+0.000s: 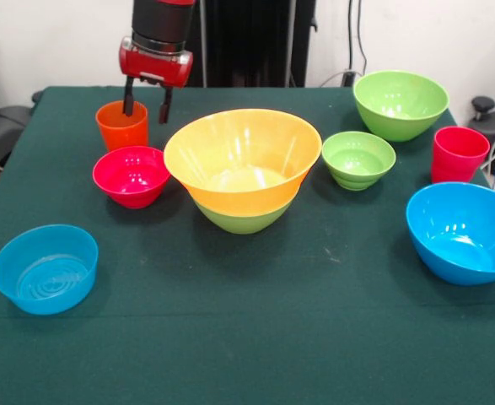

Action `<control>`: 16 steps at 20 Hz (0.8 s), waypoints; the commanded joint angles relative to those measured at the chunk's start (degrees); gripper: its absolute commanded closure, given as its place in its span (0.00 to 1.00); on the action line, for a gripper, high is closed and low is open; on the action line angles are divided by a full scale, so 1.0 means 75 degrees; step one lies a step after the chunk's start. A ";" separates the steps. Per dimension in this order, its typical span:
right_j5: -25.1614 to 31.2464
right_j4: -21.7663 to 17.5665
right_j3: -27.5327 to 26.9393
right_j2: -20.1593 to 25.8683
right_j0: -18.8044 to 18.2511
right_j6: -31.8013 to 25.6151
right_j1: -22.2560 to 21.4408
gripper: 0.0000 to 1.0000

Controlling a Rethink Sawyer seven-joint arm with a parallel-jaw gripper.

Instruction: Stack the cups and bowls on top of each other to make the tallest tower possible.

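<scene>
The pincer (pixel 147 105) hangs at the far left of the table (pixel 247 354), directly over the orange cup (pixel 121 125). Its two dark fingers (pixel 129 97) are spread apart, one pointing down into the cup's mouth and the other just outside the cup's right rim; they pinch nothing. The orange cup stands upright on the green cloth. Just in front of it and slightly right sits the small red bowl (pixel 131 175), upright and empty. At the centre stands the only stack on the table: the very wide orange bowl (pixel 242 160) nested inside a big green bowl (pixel 242 219), of which only the lower body shows beneath the orange rim. The red bowl lies close to this stack's left side; whether they touch cannot be told. To the right of the stack sits the small green bowl (pixel 358 159), apart from it. Farther back and to the right stands the second big green bowl (pixel 400 104), near the table's far edge. The red cup (pixel 459 154) stands upright at the right edge, behind the big blue bowl (pixel 465 232), which sits at the near right and runs to the frame's edge. The small blue bowl (pixel 45 268) rests alone at the near left, well apart from everything else.
</scene>
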 commanded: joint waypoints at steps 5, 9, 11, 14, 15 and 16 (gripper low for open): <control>-0.0883 -0.0267 -0.0162 0.0035 0.0069 0.0378 0.0790 0.00; -0.1331 -0.0190 -0.0238 0.0023 0.0149 0.0455 0.1028 0.00; -0.1611 -0.0056 -0.0309 -0.0162 0.0324 0.0537 0.1160 0.00; -0.1860 0.0076 -0.0394 -0.0320 0.0473 0.0564 0.1281 0.00; -0.1944 0.0095 -0.0396 -0.0393 0.0520 0.0554 0.1301 0.00; -0.1939 0.0086 -0.0406 -0.0382 0.0511 0.0535 0.1291 0.00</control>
